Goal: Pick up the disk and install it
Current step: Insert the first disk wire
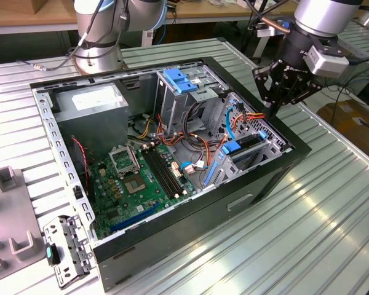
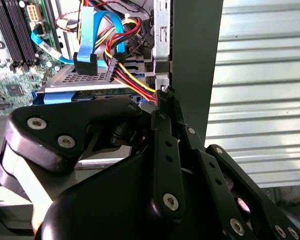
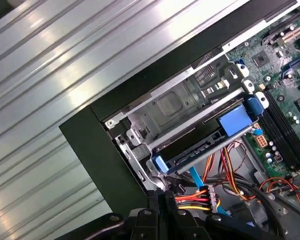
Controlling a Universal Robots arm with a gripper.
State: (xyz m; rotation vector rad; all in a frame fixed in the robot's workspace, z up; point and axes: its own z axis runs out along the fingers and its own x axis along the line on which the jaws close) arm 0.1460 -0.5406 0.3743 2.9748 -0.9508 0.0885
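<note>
The gripper (image 2: pixel 162 97), nearest the lens with fingers drawn together on the red and yellow wires, was poised at the case (image 1: pixel 190 215) corner above the disk (image 3: pixel 200 150) seated in its bay, where the other cables (image 2: pixel 125 75) were best avoided.

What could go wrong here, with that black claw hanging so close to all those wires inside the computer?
The gripper sits right at the case's edge, holding the red and yellow wires; it might snag or tug them. The disk, in its bay, has cabling close by, which could get pinched.
</note>
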